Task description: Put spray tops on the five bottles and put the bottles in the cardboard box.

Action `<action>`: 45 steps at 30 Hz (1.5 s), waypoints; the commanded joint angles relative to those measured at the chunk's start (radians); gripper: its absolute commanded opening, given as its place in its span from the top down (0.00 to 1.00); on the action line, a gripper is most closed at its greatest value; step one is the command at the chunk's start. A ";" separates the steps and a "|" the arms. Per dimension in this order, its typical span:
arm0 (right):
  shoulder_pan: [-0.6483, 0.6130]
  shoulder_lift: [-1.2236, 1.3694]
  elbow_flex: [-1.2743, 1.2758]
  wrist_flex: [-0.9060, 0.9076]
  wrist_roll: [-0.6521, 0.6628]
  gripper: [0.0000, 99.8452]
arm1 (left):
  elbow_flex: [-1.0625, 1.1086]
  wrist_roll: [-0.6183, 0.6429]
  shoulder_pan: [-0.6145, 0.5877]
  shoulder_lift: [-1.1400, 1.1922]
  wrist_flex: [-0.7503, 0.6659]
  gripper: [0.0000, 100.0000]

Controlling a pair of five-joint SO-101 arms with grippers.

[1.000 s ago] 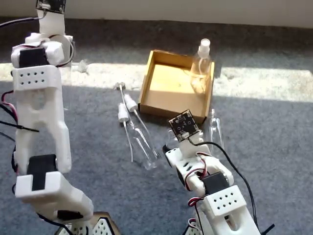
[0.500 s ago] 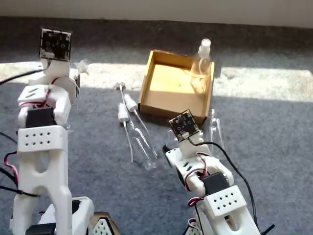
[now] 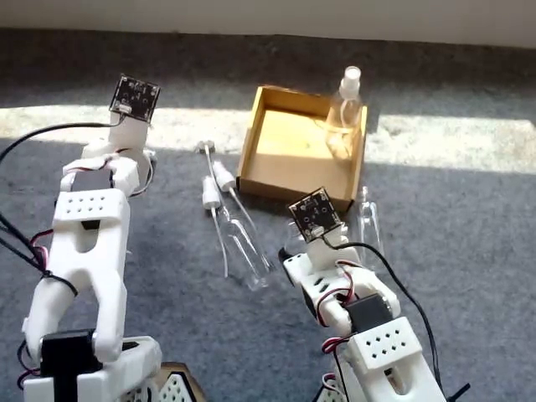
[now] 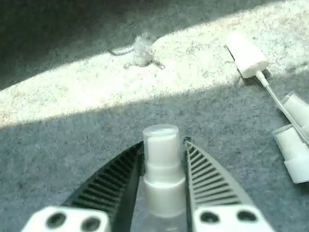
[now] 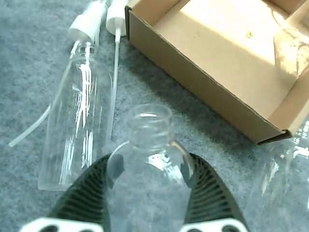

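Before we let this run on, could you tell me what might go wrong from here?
The left gripper grips its capped bottle high, by the neck, so it could swing or slip. The upright bottle in the cardboard box may be knocked over by the next one. The loose spray tops lie close together; grabbing one could drag another.

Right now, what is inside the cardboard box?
One clear bottle with a white spray top stands inside the cardboard box, at its far right corner. The rest of the floor looks bare. The near wall hides a thin strip behind it.
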 commanded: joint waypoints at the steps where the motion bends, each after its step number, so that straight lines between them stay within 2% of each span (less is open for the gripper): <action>1: 0.004 -0.019 -0.012 -0.022 -0.011 1.00 | -0.085 -0.124 0.039 -0.001 0.015 0.90; 3: 0.004 -0.019 -0.012 -0.022 -0.011 1.00 | -0.104 -0.276 0.081 0.031 0.035 0.91; 6: 0.004 -0.019 -0.012 -0.022 -0.011 1.00 | -0.183 -0.229 0.073 0.088 0.121 0.87; 11: 0.004 -0.019 -0.012 -0.022 -0.011 1.00 | -0.332 -0.155 -0.015 0.234 0.212 0.76; 15: 0.004 -0.019 -0.012 -0.022 -0.011 1.00 | -0.481 -0.143 -0.090 0.351 0.315 0.76; 18: 0.004 -0.019 -0.012 -0.022 -0.011 1.00 | -0.549 -0.140 -0.117 0.384 0.339 0.76; 21: 0.004 -0.019 -0.012 -0.022 -0.011 1.00 | -0.576 -0.095 -0.102 0.355 0.344 0.76; 23: 0.004 -0.019 -0.012 -0.022 -0.011 1.00 | -0.579 -0.080 -0.050 0.321 0.359 0.76; 28: 0.004 -0.018 -0.012 -0.022 -0.011 1.00 | -0.585 0.031 0.107 0.302 0.381 0.78; 31: 0.004 -0.018 -0.012 -0.022 -0.011 1.00 | -0.601 0.144 0.162 0.355 0.330 0.79; 40: 0.004 -0.018 -0.012 -0.022 -0.011 1.00 | -0.920 0.423 0.145 0.662 0.324 0.79; 45: 0.004 -0.018 -0.012 -0.022 -0.011 1.00 | -1.081 0.462 0.170 0.826 0.354 0.79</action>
